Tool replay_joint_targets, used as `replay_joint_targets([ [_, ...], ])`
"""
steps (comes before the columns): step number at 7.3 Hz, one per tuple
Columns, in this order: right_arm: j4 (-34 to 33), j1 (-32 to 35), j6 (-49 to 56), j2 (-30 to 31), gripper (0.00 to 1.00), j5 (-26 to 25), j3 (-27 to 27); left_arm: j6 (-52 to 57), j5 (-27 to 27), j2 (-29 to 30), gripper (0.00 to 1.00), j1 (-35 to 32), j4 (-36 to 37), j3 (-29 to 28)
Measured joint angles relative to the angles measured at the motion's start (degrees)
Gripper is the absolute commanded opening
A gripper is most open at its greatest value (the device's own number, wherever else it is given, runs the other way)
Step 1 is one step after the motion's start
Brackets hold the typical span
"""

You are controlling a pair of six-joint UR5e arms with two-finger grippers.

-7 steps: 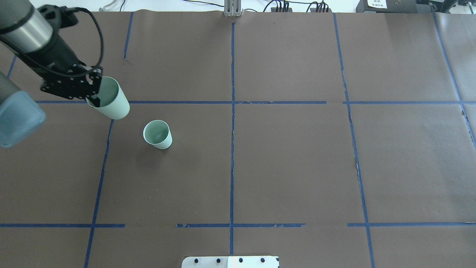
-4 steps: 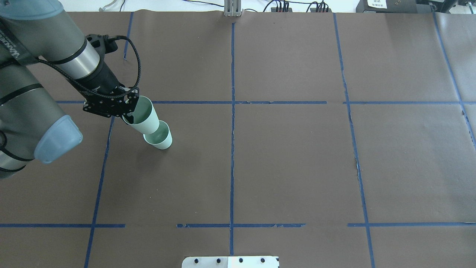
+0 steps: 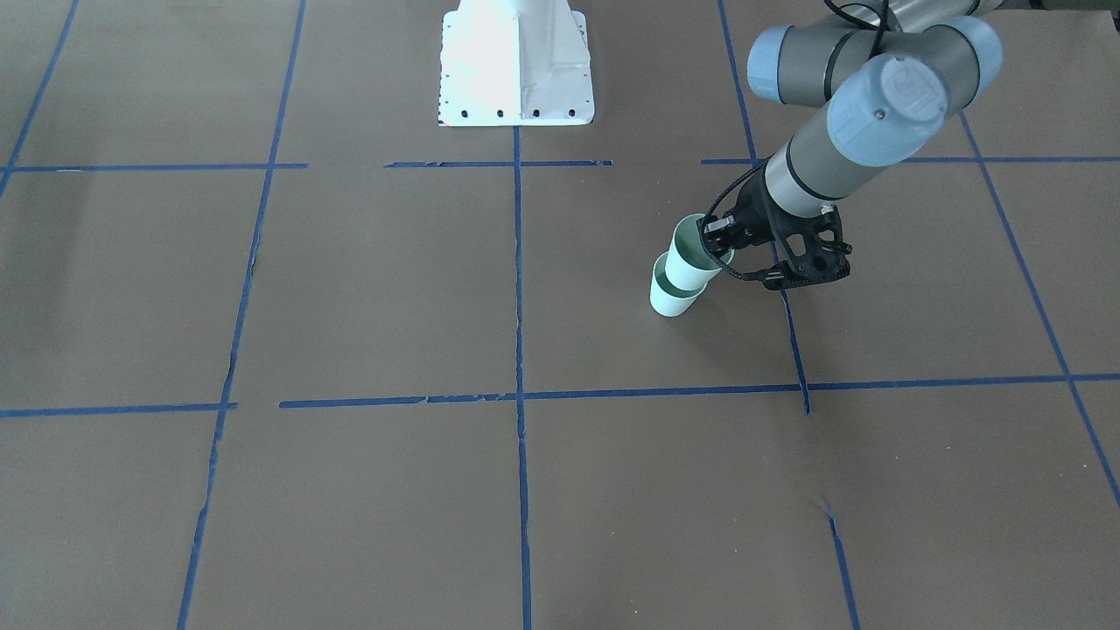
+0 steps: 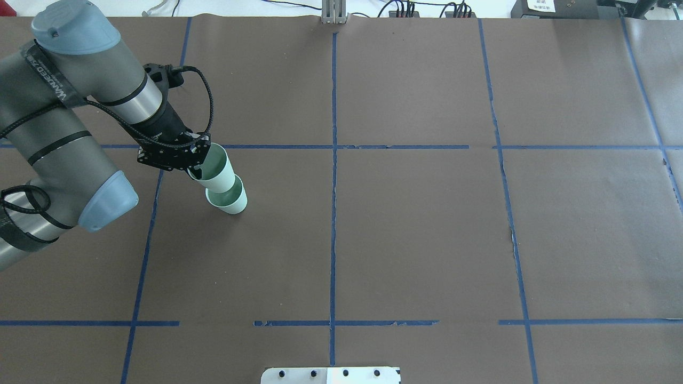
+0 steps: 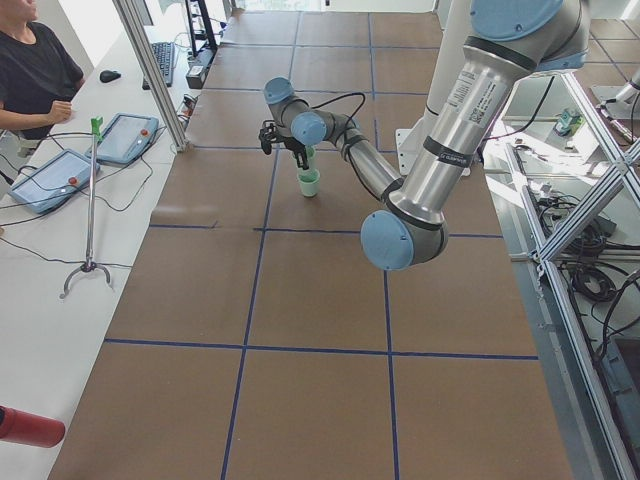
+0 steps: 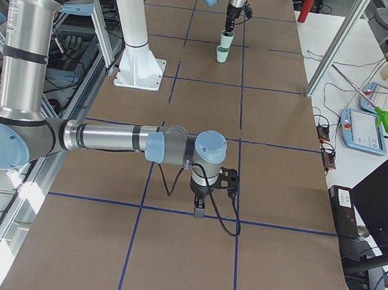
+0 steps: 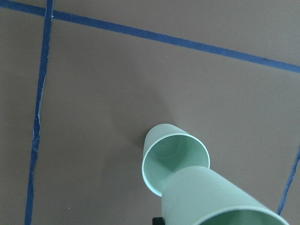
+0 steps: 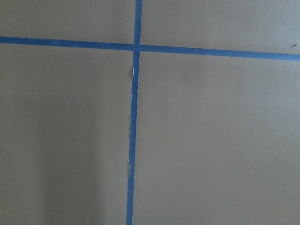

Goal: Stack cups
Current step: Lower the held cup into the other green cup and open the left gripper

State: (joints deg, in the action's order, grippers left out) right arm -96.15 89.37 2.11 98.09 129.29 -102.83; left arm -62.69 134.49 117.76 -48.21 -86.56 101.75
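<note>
Overhead exterior: broad worktop [image 4: 427,240] of matte brown paper, gridded with frayed blue tape [image 4: 333,213]. Grey tubular left arm [image 4: 64,133], blue caps, strap lettering unreadable. Left gripper [image 4: 196,166], black jaws clamped on rim of upper cup [image 4: 220,173]: smooth mint, tapered, tilted, base over mouth of upright lower cup [image 4: 233,202], left of centre. Right gripper [image 6: 199,209] low over tape; jaws' state cannot be told.

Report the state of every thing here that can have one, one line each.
upper cup: held by its rim, tilted, base over the lower cup's mouth, not fully nested.
lower cup: upright on the table, mouth up, not gripped.
left hand: shut on the upper cup's rim.
right hand: low over the table, far from the cups; open or shut cannot be told.
</note>
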Motion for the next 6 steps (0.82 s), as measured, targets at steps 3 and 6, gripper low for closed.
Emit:
replay_joint_targets([
  [3,0.00,0.01,0.00,0.00,1.00,0.00,0.00,0.03,-0.96,-0.25,0.00,1.36,-0.85,-0.76],
  [6,0.00,-0.05,0.00,0.00,1.00,0.00,0.00,0.43,-1.11,-0.36,1.00,1.92,-1.09,-0.86],
])
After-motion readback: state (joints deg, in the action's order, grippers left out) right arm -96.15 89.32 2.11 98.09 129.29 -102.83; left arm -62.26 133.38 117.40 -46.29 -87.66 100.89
